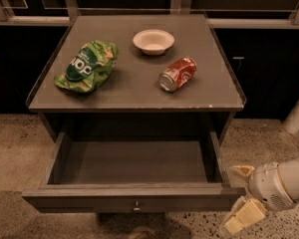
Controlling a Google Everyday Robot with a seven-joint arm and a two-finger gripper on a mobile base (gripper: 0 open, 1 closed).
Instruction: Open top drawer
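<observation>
The top drawer [134, 199] is a dark grey drawer pulled far out from under the tabletop, empty inside, with a small round metal knob [136, 206] at the centre of its flat front. My gripper [241, 195] is at the lower right, just off the drawer's right front corner and apart from the knob. Its two pale fingers [244, 215] are spread and hold nothing.
On the grey tabletop [134, 91] lie a green chip bag [86, 66] at the left, a white bowl [153, 41] at the back and a red soda can [177, 73] on its side at the right. Speckled floor surrounds the cabinet.
</observation>
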